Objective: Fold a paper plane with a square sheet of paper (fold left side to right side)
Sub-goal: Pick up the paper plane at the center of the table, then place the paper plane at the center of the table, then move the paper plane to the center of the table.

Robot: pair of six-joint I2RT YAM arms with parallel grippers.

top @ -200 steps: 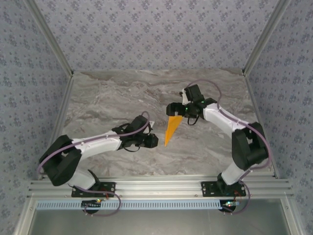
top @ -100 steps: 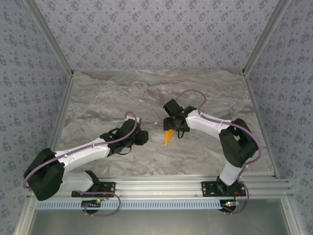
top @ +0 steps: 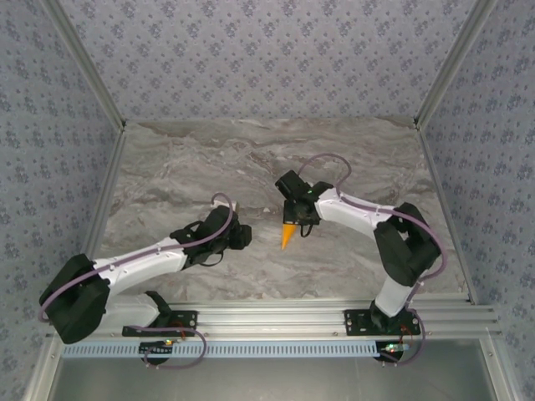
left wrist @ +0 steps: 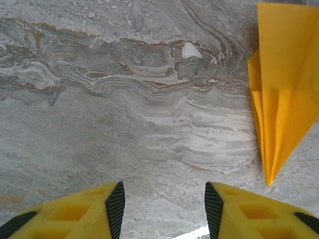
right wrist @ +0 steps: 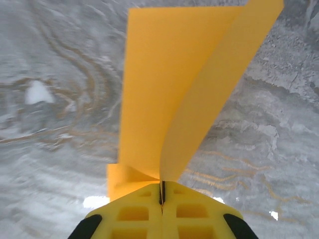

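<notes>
since the left gripper (left wrist: 162, 199) sits on the left with its jaws about half open and nothing between them, you have a free tool over the bare marble table (top: 184, 167), a little apart from the paper plane (left wrist: 279, 99). moving right, the plane lies near the middle of the table, between the two grippers. in the top view its pointed tip aims toward the arm bases and its wide end runs up under the right gripper (right wrist: 162, 191). that right gripper is clamped tight on the orange paper, pads pinched on a flap edge. in the right wrist view one layer curls up and away from the rest, so part of it looks lifted off the table. can't tell from these views whether the tip rests on the surface.

handling, as a guess: thin paper, very light, floppy where it's a single layer, stiffer along the stacked creases down the centre. it'll likely slide on the smooth marble, and crumple or tear if you squeeze mid-panel or pull hard. you'd best take it by an edge or corner of a flap, close to a crease. pin the rest down with the other tool before pressing any fold.

counts: one paper plane, two grippers (one empty, one holding), one table.
</notes>
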